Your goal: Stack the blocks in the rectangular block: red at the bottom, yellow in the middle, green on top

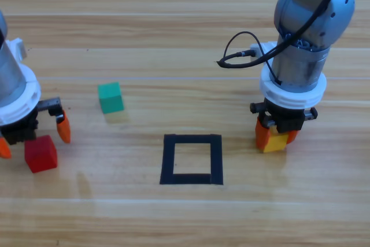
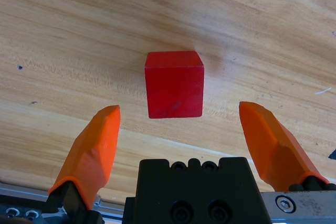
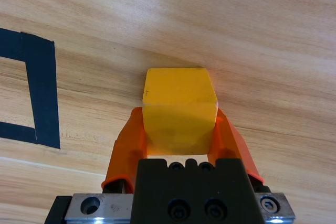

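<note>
the right gripper (image 3: 178,129) looks along its two orange jaws, which press against the left and right faces of the yellow cube (image 3: 179,106). the cube sits between them, just above the gripper's black body, its top face showing square and plain. the wooden table (image 3: 236,30) fills the rest of the view. at the left edge, part of the black tape outline (image 3: 42,87) shows, two corners and three strips, apart from the cube.

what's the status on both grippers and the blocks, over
Left gripper open, hovering at small red cube. Right gripper shut on small yellow cube, beside black tape square. Teal-green cube untouched. Nothing blocking.
</note>
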